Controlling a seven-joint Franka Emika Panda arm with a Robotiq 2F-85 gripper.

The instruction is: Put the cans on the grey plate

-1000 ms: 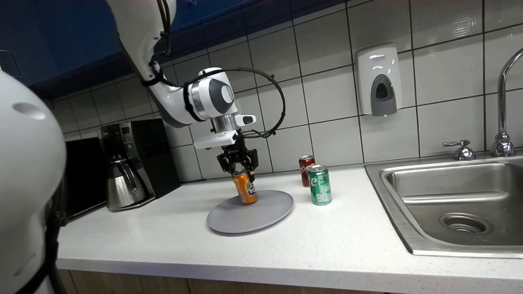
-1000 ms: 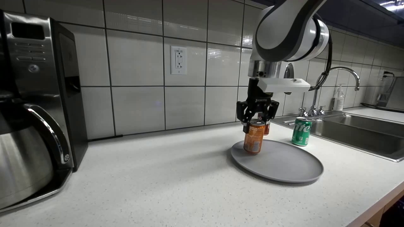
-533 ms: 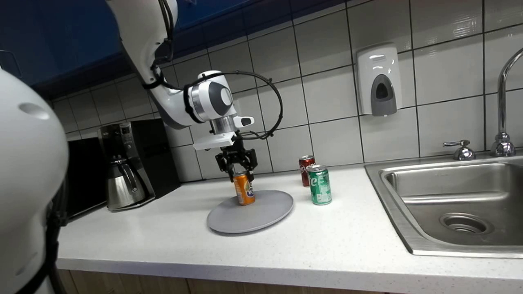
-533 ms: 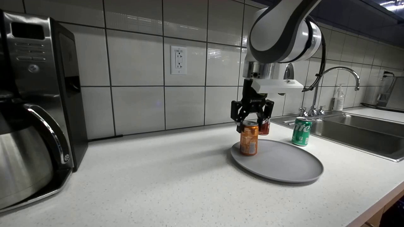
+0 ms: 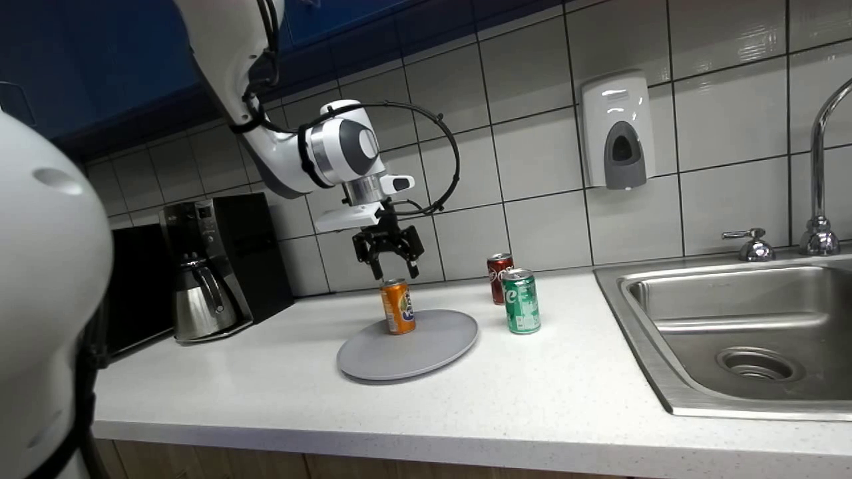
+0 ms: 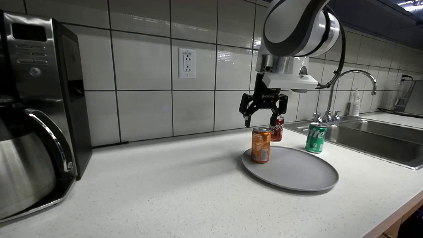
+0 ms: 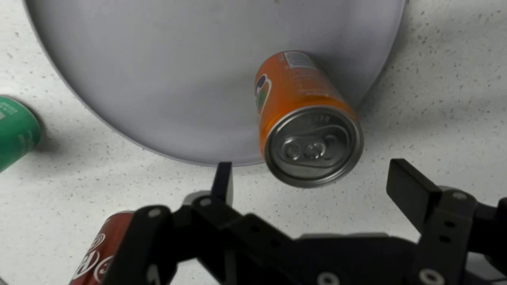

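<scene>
In an exterior view the camera stands past the front edge of the surface (image 5: 266,396) and faces the tiled wall (image 5: 539,159), a white arm section (image 5: 50,266) very near at left; in an exterior view the camera looks obliquely along the surface toward the same wall, the coffee maker (image 6: 49,92) close at left. Both exterior views share the claw (image 5: 396,273), grey plate (image 5: 426,356), orange can (image 5: 398,309), green can (image 5: 521,303), dark red can (image 5: 496,279) and sink (image 5: 647,339). The wrist view looks steeply down past the claw from near the orange can, with parts of the grey plate, green can and dark red can
</scene>
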